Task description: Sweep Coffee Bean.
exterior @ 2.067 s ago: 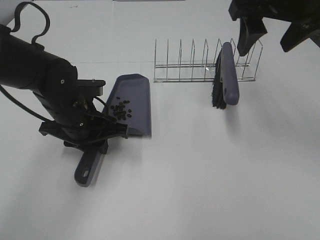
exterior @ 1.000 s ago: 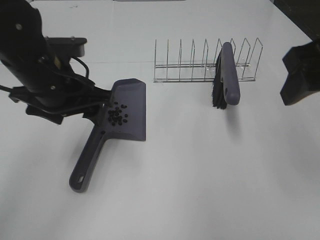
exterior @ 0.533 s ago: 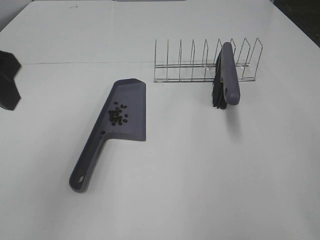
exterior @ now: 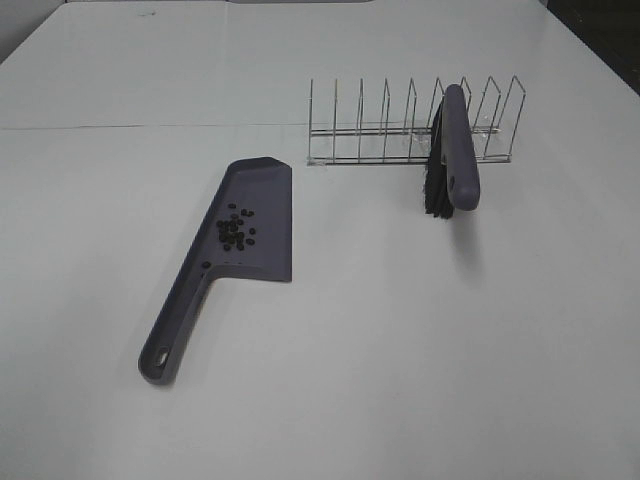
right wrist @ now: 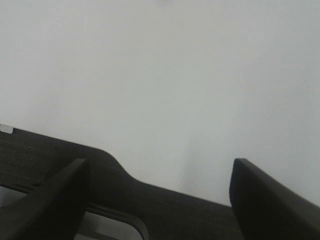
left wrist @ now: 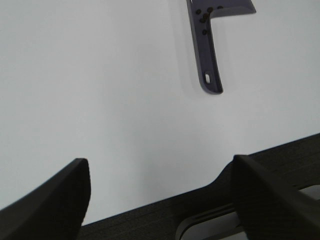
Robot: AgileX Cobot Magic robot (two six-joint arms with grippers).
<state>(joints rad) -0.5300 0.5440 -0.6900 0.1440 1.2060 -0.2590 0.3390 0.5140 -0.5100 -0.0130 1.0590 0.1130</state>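
Both arms pulled clear of the surface; the coffee bean (exterior: 234,231) cluster sat in the dustpan (exterior: 262,200), nearer the left gripper (left wrist: 159,192); both grippers' jaws spread apart.

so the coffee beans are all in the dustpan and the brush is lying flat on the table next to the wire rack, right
Not quite. The coffee beans do sit in the dustpan, but the brush is not lying flat on the table beside the wire rack. The exterior high view shows it propped in the rack, leaning between the wires with its bristle end down toward the table.
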